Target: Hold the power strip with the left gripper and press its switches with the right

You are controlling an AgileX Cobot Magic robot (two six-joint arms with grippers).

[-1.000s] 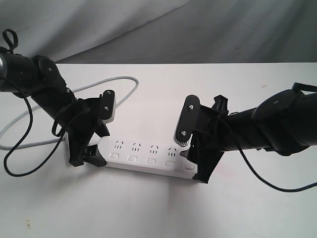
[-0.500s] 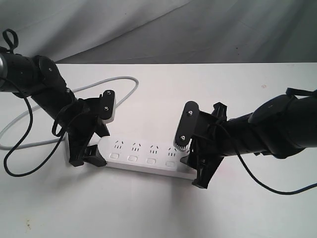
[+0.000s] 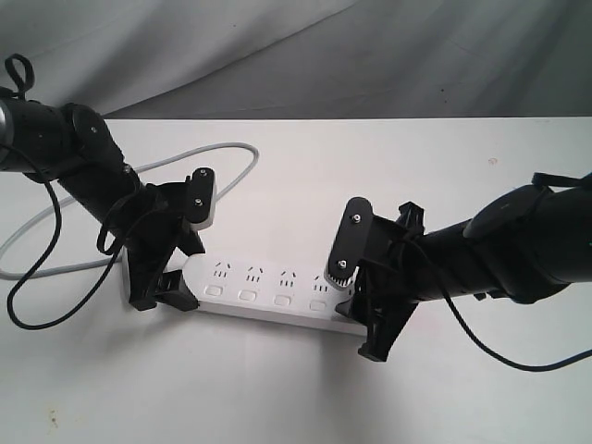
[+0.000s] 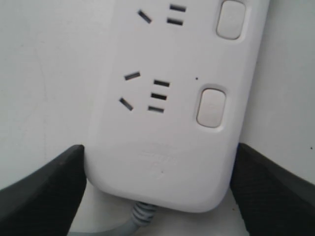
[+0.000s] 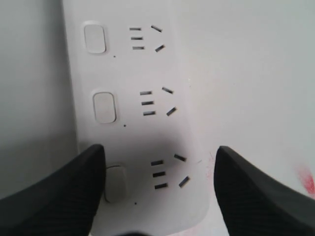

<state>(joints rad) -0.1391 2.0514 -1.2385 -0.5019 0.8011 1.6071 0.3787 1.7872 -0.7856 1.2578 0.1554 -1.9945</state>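
Observation:
The white power strip [image 3: 277, 289] lies flat on the table, its row of switches [image 3: 248, 295] along the near edge. My left gripper [image 3: 188, 252] is shut across the strip's cord end. In the left wrist view both fingers [image 4: 47, 189] press the sides of the strip [image 4: 167, 142], and the grey cord [image 4: 140, 216] leaves between them. My right gripper [image 3: 356, 310] stands open over the other end. In the right wrist view one of the fingers [image 5: 59, 191] overlaps the edge of the last switch [image 5: 116, 183], while the other hangs beyond the strip [image 5: 142, 128] over the table.
The grey cord [image 3: 227, 148] loops away behind the left arm. Loose black cables [image 3: 32, 277] trail from both arms onto the white table [image 3: 305, 166]. A grey cloth backdrop [image 3: 416, 55] rises behind. A faint red mark [image 5: 305, 179] is on the table.
My right gripper has slid a little lower and toward the table's near side at the strip's right end. The left gripper and the strip have stayed put.

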